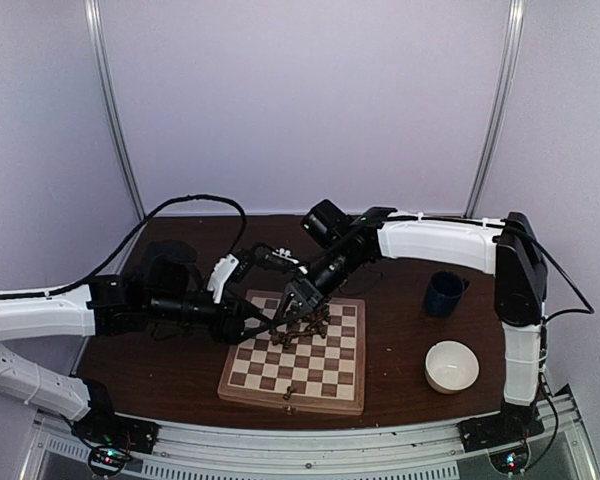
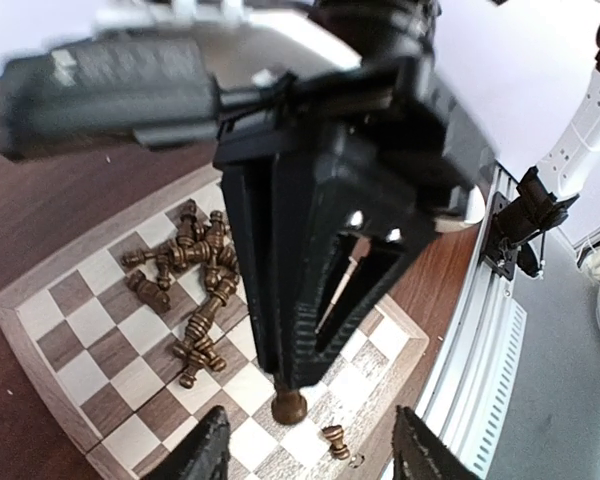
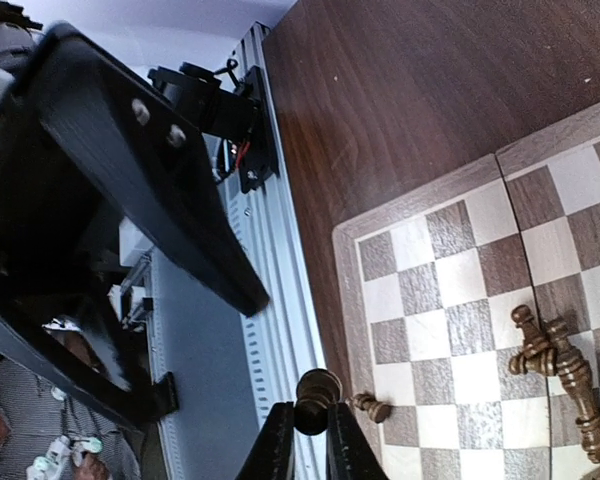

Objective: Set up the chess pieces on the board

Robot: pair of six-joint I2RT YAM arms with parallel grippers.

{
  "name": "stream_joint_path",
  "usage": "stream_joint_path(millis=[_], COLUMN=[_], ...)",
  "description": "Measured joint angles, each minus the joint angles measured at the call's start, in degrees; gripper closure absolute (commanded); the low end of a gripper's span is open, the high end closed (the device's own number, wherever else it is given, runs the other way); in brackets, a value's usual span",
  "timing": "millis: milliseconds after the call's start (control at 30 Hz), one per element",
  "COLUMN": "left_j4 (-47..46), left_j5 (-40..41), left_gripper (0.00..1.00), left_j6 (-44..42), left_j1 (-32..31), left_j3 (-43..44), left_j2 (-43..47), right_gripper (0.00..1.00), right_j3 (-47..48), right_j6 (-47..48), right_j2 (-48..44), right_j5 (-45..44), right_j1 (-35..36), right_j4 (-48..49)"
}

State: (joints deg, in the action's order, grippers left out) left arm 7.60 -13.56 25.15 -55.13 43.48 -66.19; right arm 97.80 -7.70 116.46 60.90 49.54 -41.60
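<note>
The checkered board [image 1: 330,372] lies at the table's middle, with a pile of dark chess pieces [image 1: 302,328] lying tipped over near its far side. My right gripper [image 3: 313,440] is shut on one dark piece [image 3: 317,398] and holds it upright above the board's edge squares; the left wrist view shows that piece's base [image 2: 288,403] just over a square. A single small piece [image 3: 372,406] lies on its side by the border, also seen from the left wrist [image 2: 334,440]. My left gripper [image 2: 315,455] is open and empty, close beside the right gripper [image 1: 298,300].
A dark blue cup [image 1: 444,293] and a white bowl [image 1: 452,365] stand right of the board. The pile also shows in the left wrist view [image 2: 195,280]. The metal rail [image 3: 270,300] runs along the table's near edge. The two arms cross closely over the board.
</note>
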Motion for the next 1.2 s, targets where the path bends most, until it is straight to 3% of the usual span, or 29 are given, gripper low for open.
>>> stream_joint_path(millis=[167, 533, 833, 1200], left_j4=[2.0, 4.5, 4.6, 6.0], left_j5=[2.4, 12.6, 16.0, 17.6], left_gripper=[0.40, 0.36, 0.37, 0.36], left_j6=[-0.9, -1.4, -0.6, 0.5], left_j1=[0.0, 0.3, 0.7, 0.8], left_j3=[0.0, -2.1, -2.3, -2.3], left_j2=[4.0, 9.4, 6.5, 5.5], right_gripper=[0.88, 0.87, 0.86, 0.86], right_j3=[-1.2, -18.7, -32.3, -35.7], right_j6=[9.2, 26.3, 35.7, 39.9], right_j2=[-2.7, -20.2, -25.9, -25.7], right_j5=[-7.3, -23.3, -30.5, -35.6], right_j1=[-0.3, -0.4, 2.5, 6.9], right_j4=[-5.2, -7.4, -4.5, 1.2])
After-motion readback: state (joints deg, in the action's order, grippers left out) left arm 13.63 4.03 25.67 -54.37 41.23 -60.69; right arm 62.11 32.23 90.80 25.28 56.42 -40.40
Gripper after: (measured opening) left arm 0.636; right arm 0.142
